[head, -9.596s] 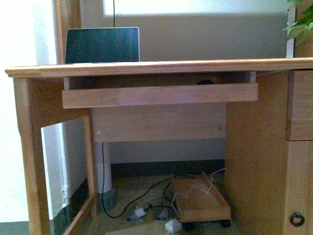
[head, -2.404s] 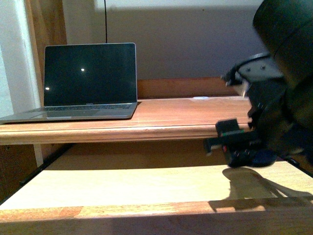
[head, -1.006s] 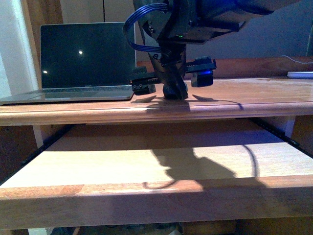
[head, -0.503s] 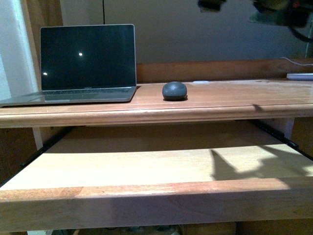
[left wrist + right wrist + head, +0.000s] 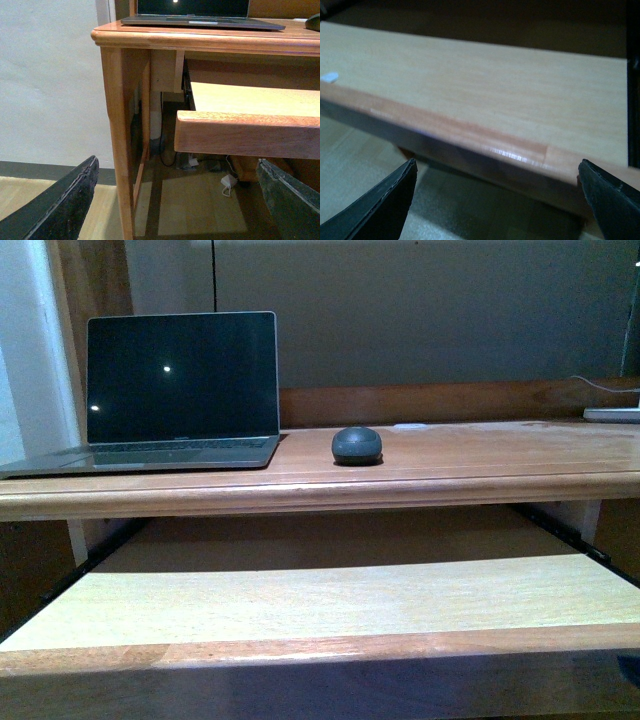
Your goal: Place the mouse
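Mouse sits on the desk top, just right of the open laptop and apart from it. No claw touches it. Front view shows only a bit of the right arm, at the lower right edge. Pale object at the desk's far right is cut off; can't identify it.

Left claw: spread wide, only finger edges in frame, facing the desk's left leg. Mouse barely clips that view's edge.

Right claw: spread wide, facing the front lip of the pull-out shelf; fingers cropped.
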